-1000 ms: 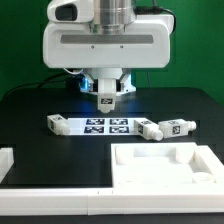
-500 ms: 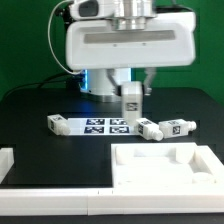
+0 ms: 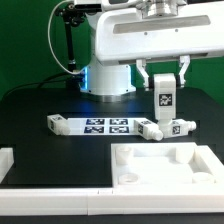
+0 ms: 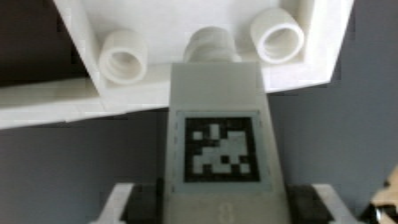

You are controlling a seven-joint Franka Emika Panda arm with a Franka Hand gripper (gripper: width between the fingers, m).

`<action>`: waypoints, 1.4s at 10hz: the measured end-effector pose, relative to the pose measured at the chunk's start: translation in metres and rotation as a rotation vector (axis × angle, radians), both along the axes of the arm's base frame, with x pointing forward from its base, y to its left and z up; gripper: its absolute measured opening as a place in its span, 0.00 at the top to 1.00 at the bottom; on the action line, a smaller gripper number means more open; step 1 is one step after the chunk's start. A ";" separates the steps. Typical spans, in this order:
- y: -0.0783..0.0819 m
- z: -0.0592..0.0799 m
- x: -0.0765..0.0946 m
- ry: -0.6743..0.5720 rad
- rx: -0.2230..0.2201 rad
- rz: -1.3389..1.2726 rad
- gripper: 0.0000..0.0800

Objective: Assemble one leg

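Gripping leg (image 3: 165,100) upright in closed end effector (image 3: 164,82), right of centre, tag toward camera, above loose legs (image 3: 178,127) on bench (image 3: 35,100); panel (image 3: 150,176) lower right.

black table (image 3: 30,110) | marker board (image 3: 108,125) | three loose legs (image 3: 57,123) | white panel (image 3: 165,166)

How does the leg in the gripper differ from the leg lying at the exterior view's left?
The held leg stands upright; the left leg lies on its side. The held leg is clamped in the gripper; the left leg rests untouched on the table. Both are white with a black-and-white tag.
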State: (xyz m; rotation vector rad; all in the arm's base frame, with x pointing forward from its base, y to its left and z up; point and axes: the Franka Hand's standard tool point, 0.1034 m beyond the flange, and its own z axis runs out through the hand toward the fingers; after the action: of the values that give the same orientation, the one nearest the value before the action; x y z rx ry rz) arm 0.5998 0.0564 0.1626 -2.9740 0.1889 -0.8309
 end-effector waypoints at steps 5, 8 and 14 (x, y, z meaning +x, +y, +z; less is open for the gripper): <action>0.031 -0.020 0.043 -0.079 -0.095 0.112 0.64; 0.030 -0.025 0.045 -0.082 -0.107 0.123 0.64; 0.058 -0.059 0.036 -0.066 -0.108 0.145 0.64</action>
State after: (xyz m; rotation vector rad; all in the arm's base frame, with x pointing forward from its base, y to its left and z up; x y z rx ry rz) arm 0.6358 0.1144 0.1034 -3.0080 -0.0758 -0.9482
